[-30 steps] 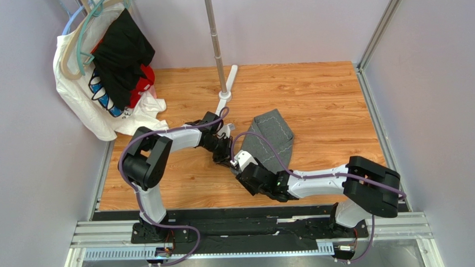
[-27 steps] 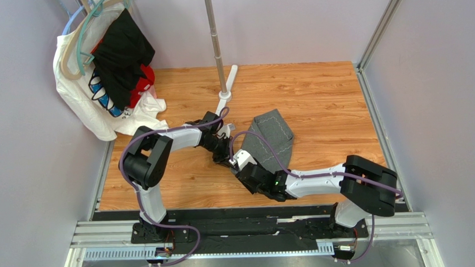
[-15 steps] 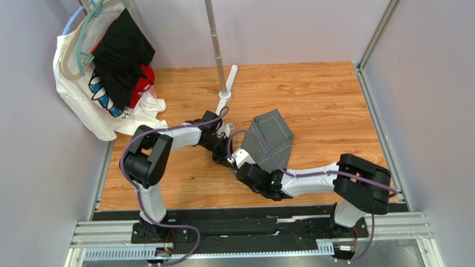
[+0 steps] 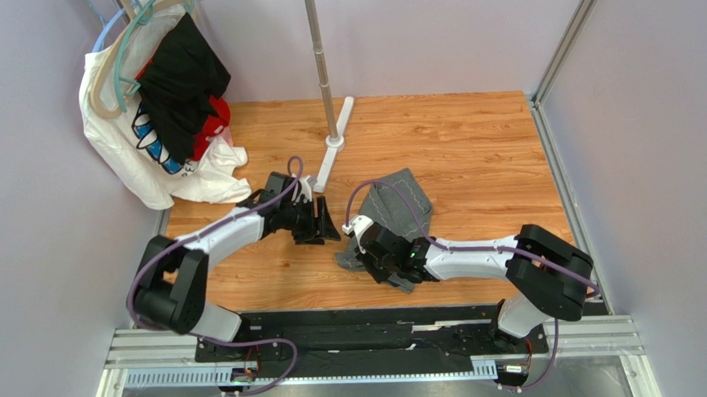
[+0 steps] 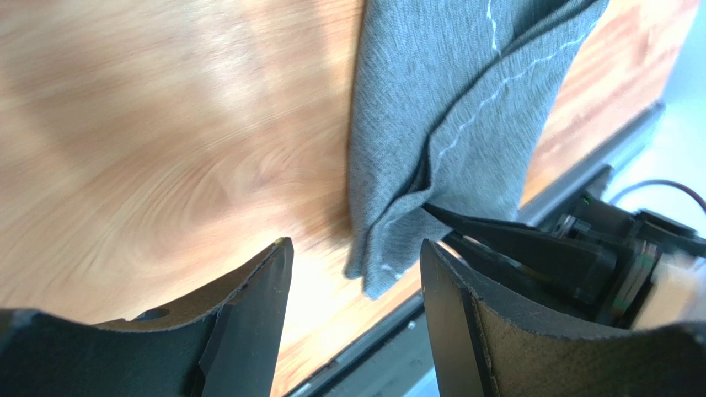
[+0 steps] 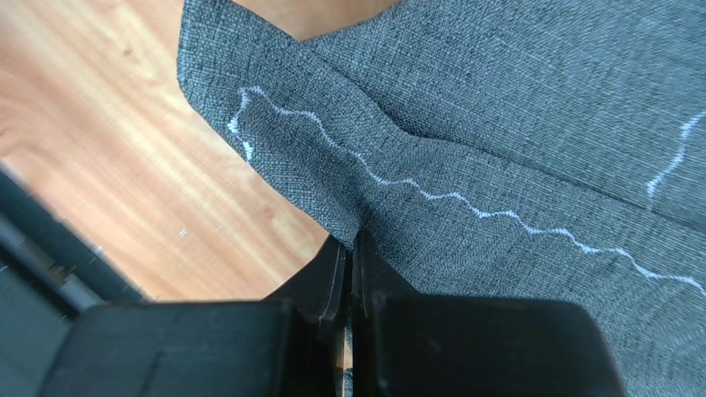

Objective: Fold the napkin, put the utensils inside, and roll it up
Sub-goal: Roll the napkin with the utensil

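The napkin point(image 4: 404, 203), dark grey with a pale stitched line, lies rumpled on the wooden table point(image 4: 471, 149). My right gripper point(image 4: 356, 249) is shut on a fold at its near left edge. In the right wrist view the jaws point(image 6: 350, 241) press together on the grey cloth point(image 6: 497, 124). My left gripper point(image 4: 322, 224) stands open just left of the napkin, holding nothing. Through its spread fingers point(image 5: 356, 248) I see the napkin's hanging corner point(image 5: 447, 124) and the right gripper's black fingers point(image 5: 522, 248) pinching it. No utensils are in view.
White, black and red clothes on hangers point(image 4: 160, 99) hang at the far left. A metal pole on a white foot point(image 4: 323, 66) stands at the back middle. Walls close in both sides, and a black rail point(image 4: 372, 341) runs along the near edge.
My left gripper opened, let go of the napkin and pulled back to the left. My right gripper shut on the napkin's edge and drew it toward the near left.
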Robot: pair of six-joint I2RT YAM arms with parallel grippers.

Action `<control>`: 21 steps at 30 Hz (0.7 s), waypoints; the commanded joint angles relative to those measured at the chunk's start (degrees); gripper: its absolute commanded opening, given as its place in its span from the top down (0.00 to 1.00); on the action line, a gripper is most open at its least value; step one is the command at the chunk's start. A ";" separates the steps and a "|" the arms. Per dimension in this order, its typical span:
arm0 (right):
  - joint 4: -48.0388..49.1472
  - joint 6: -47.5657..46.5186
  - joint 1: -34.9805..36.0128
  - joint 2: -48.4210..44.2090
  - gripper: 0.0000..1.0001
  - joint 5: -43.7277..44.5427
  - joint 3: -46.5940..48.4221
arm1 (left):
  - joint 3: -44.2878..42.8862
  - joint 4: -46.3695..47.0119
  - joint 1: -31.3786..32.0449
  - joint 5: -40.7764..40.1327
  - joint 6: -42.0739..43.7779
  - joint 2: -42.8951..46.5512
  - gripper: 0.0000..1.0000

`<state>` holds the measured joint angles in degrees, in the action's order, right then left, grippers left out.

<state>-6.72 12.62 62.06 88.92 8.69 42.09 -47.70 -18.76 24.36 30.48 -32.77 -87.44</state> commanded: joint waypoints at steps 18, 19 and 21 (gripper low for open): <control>-8.31 -2.95 -20.04 4.58 1.00 -48.49 5.55 | 23.36 43.45 13.96 -5.09 15.10 25.57 0.33; -9.44 -3.30 -20.40 5.20 1.00 -49.72 6.42 | 23.36 44.33 14.13 -3.16 15.63 24.26 0.33; -9.98 -3.83 -21.45 7.22 1.00 -50.78 7.13 | 23.27 46.44 14.40 -1.75 17.56 22.93 0.33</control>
<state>-14.76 10.59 42.48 93.23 -33.85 46.09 -24.14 16.97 38.00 22.96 -21.71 -62.41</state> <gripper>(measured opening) 0.017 0.666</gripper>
